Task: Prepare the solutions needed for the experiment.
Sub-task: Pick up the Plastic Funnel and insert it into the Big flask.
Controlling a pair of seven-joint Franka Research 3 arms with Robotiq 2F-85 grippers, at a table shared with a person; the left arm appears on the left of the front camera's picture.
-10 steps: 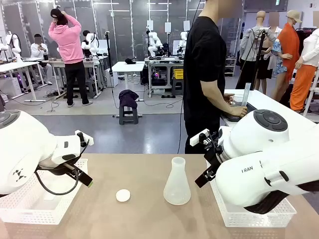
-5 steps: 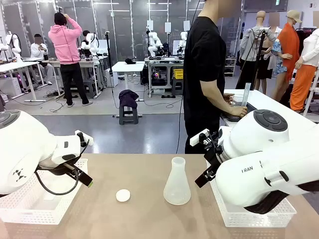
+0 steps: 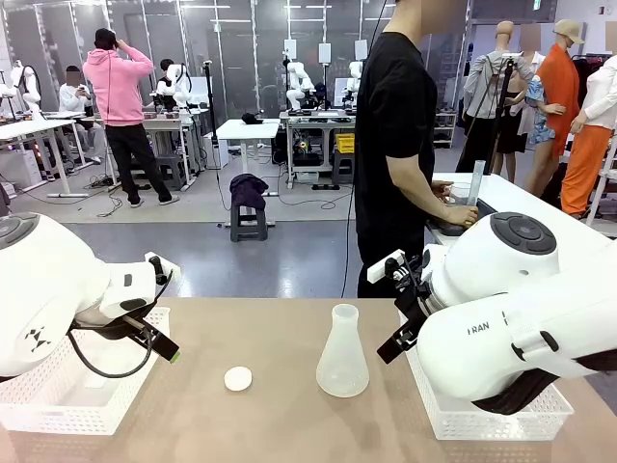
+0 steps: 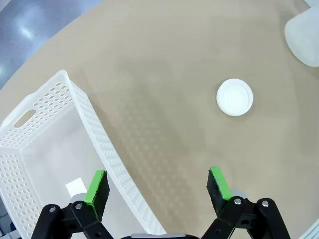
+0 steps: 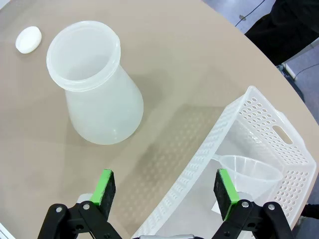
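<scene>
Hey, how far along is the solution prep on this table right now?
Done: the flask stands open-topped, a white cap lying beside it. In hand: nothing; the left gripper and right gripper are both open and empty. Left: the flask looks empty, and the funnel sits in the right basket, so filling hasn't begun.

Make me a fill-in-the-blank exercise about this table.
The frosted translucent plastic conical flask stands ___ on the tan table.
In the front view, the small white round cap lies to the flask's ___.
The clear plastic funnel lies ___ the white perforated plastic basket.
The left gripper and right gripper are both ___.
Missing words: upright, left, inside, open.
</scene>
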